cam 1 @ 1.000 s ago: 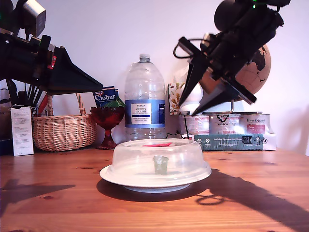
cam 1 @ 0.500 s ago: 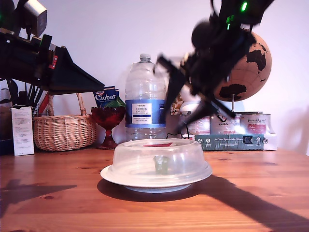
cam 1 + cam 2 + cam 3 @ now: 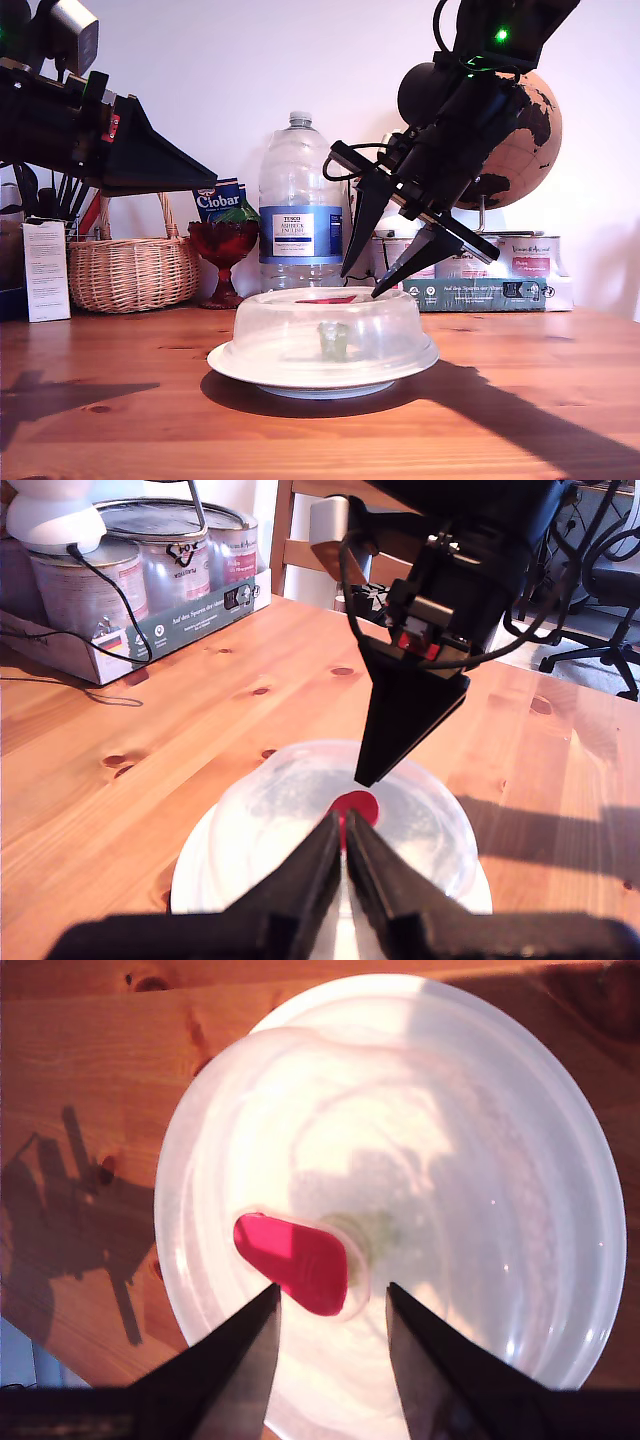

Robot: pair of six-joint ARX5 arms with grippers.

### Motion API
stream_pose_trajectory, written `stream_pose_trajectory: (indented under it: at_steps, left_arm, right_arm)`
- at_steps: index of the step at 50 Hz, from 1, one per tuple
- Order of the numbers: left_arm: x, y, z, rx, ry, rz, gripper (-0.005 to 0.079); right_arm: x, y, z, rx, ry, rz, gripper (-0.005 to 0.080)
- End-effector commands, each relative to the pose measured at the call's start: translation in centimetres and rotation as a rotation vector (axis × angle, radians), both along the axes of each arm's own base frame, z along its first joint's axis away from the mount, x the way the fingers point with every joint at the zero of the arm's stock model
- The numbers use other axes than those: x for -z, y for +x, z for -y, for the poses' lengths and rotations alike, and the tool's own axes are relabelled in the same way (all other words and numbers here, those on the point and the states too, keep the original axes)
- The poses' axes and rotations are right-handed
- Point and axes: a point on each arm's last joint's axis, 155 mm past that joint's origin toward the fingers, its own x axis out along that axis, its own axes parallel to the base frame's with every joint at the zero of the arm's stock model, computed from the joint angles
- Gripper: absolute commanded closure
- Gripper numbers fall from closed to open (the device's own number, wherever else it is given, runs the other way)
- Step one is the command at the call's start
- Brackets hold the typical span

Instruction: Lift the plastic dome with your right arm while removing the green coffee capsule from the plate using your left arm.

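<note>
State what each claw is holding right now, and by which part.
Nothing is held. My second claw is open above the plastic dome, near its red tab. My first claw is shut, empty.

Translucent glossy plastic dome [image 3: 325, 325] (red tab), glazed white plate [image 3: 250, 368], knotty varnished wood table [image 3: 520, 400]

Your exterior view sits low at table height, facing the plastic dome [image 3: 334, 322] and plate [image 3: 300, 378] side-on from near. Your first wrist view looks obliquely down from farther back; your second looks straight down, close. All three share the dome, its red tab [image 3: 292, 1263] toward 9 o'clock in the second.
</note>
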Motion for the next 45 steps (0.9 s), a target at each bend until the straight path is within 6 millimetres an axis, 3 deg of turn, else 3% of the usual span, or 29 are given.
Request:
stream_pose_trajectory:
  at_steps: [1,14,26,45]
  left_arm:
    - [0.3,-0.1,0.2,0.008,0.002,-0.002,0.0762]
    - [0.3,-0.1,0.2,0.008,0.002,-0.002,0.0762]
    - [0.3,-0.1,0.2,0.008,0.002,-0.001,0.0762]
    - [0.3,-0.1,0.2,0.008,0.002,-0.002,0.0762]
  right_arm:
    - [2.4,-0.3,0.0,0.0,-0.027,-0.05,0.0452]
    - [2.8,-0.9,-1.4,-0.016,-0.018,-0.067,0.0452]
    - [3.3,-1.3,-1.0,-0.006,-0.052,-0.081,0.0452]
    - [2.0,-0.4,-2.9,0.003,0.04,-0.055,0.0458]
